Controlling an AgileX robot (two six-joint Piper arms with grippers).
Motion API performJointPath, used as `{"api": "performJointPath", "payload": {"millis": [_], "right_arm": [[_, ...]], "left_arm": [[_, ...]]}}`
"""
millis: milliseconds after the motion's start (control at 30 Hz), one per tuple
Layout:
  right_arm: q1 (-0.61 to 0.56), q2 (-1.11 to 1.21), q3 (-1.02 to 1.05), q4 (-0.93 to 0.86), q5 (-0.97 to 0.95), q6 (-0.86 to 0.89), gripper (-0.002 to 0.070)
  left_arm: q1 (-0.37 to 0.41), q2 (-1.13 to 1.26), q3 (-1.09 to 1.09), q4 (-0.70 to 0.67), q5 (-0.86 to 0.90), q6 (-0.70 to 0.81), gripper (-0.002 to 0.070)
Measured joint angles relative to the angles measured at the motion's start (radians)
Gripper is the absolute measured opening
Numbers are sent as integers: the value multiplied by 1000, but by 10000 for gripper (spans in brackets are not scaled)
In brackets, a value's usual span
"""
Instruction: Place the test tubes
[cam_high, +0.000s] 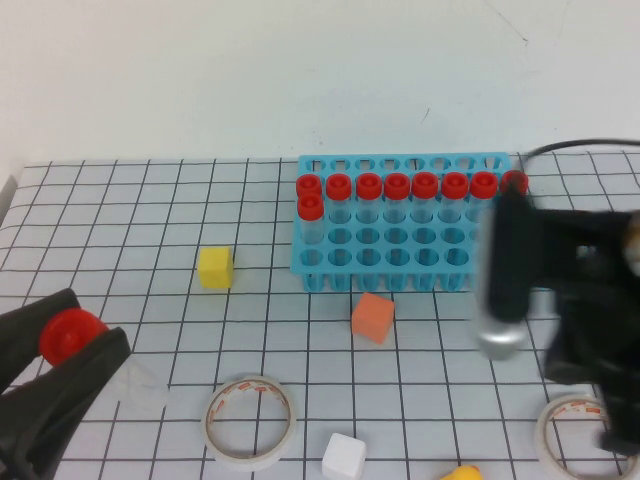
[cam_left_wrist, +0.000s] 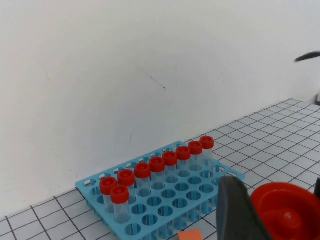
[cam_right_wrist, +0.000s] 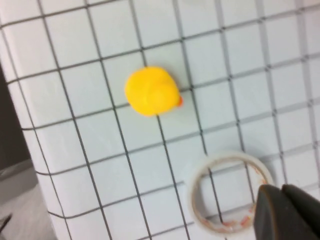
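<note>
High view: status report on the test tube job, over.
Left gripper shut on capped test tube, front left. Right gripper shut, empty, above tape roll, front right. Rack holds nine tubes. Orange cube lies before rack.

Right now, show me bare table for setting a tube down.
Free: the grid left of the rack, behind the yellow cube. Crowded: the front, with left tape roll, white cube, right tape roll, left tool gripping a tube front-left, shut right tool front-right.

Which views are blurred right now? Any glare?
High view: right arm, beside the rack, is motion-smeared; left hand, lower left, gripping a tube, reads clearly. Left wrist view: the cap looms soft, rack crisp. Right wrist view: mildly blurred; right hand, shut, near the tape. No glare.
</note>
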Motion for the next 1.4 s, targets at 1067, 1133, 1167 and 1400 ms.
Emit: {"api": "performJointPath", "payload": {"millis": [1067, 1133, 1167, 1400], "right_arm": [[0, -1099, 872, 178, -449, 189, 1], [0, -1099, 876, 183, -449, 193, 0], [0, -1099, 876, 183, -449, 195, 0], [0, -1099, 878, 187, -447, 199, -1]], "left_arm": [[0, 255, -125, -265, -94, 454, 262], [0, 309, -173, -265, -95, 465, 262], [0, 339, -200, -265, -95, 474, 262], [-12, 554, -430, -266, -81, 504, 262]]}}
